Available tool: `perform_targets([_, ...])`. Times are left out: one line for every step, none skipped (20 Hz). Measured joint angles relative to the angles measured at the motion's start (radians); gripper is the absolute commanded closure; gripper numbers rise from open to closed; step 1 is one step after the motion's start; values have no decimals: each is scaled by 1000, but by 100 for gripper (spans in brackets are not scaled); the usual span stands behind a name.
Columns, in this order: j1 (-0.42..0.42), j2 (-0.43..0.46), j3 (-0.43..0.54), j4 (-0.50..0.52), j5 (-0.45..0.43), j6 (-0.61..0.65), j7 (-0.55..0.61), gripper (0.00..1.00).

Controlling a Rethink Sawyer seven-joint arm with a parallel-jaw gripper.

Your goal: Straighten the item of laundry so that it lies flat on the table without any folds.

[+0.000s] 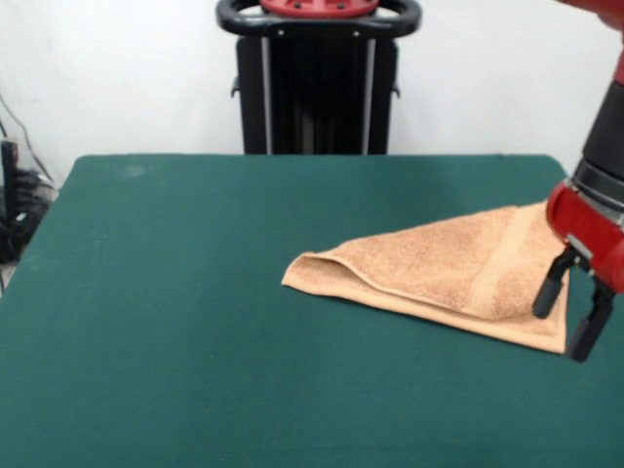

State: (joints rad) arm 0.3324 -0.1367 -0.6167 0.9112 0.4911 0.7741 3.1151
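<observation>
Tan-orange terry towel lies folded into a triangle on the green table's right side, pointing left, its wide end just beside the gripper's parted, empty fingers.

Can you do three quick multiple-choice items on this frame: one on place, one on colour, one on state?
1. Where does the hand hang in the front view?
A. over the picture's left edge of the table
B. at the towel's right end
C. up by the pedestal

2. What colour is the table surface?
A. dark green
B. white
C. red

3. How does the towel lie?
A. spread flat in one layer
B. rolled into a tube
C. folded over into a triangle

Answers:
1. B: the two black fingers hang at the towel's right end.
2. A: green cloth covers the whole tabletop.
3. C: two layers show at the left tip, and the outline is three-cornered.
</observation>
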Motion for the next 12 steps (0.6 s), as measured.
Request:
perform_targets([3,-1,0,1,2,0,0,0])
perform_targets([6,-3,0,2,5,0,0,0])
perform_targets([8,-5,0,4,7,0,0,0])
perform_targets([11,-8,0,7,10,0,0,0])
perform_targets([15,-14,0,16,14,0,0,0])
perform_targets([17,-18,0,21,15,0,0,0])
perform_targets([17,-19,0,23,15,0,0,0])
perform_targets([20,-25,0,31,15,0,0,0])
perform_targets([22,-29,0,38,16,0,0,0])
perform_targets([23,-31,0,42,17,0,0,0])
perform_targets([26,-35,0,54,20,0,0,0])
perform_targets([27,-36,0,60,21,0,0,0])
